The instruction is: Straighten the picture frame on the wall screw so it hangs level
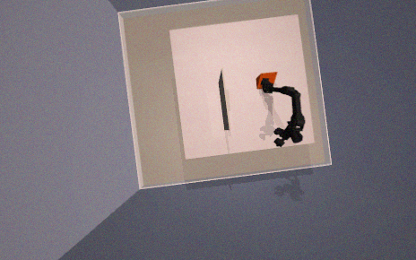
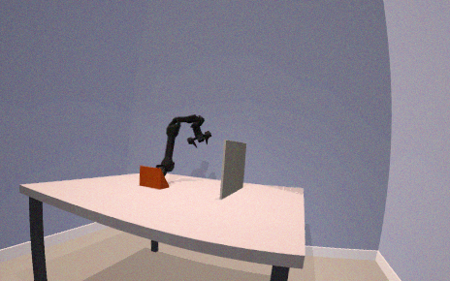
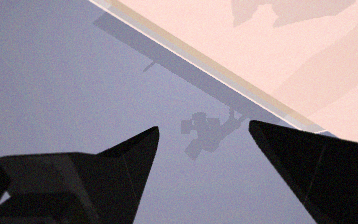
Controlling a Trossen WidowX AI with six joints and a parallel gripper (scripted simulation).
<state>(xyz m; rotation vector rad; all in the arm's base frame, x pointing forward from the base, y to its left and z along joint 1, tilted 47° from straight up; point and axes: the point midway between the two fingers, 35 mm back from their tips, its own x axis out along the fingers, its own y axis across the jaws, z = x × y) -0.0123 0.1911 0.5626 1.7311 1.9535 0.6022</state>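
Observation:
A thin upright panel (image 1: 224,108) (image 2: 235,167) stands on the table. The top view shows it nearly edge-on from above, and the exterior view shows one broad grey-green face. No picture frame or screw can be made out in any view, so its tilt cannot be told. My gripper (image 1: 276,137) (image 2: 201,144) (image 3: 202,128) is open, with nothing between its fingers. It is held up in the air, well apart from the panel, on the arm's side. The wrist view shows the two dark fingers wide apart, and no panel or frame.
An orange wedge-shaped block (image 1: 270,77) (image 2: 152,177) stands on the table (image 1: 197,54) (image 2: 194,213) (image 3: 320,50) beside the arm's base. The wrist view shows the table's edge, the wall behind it and shadows of the arm.

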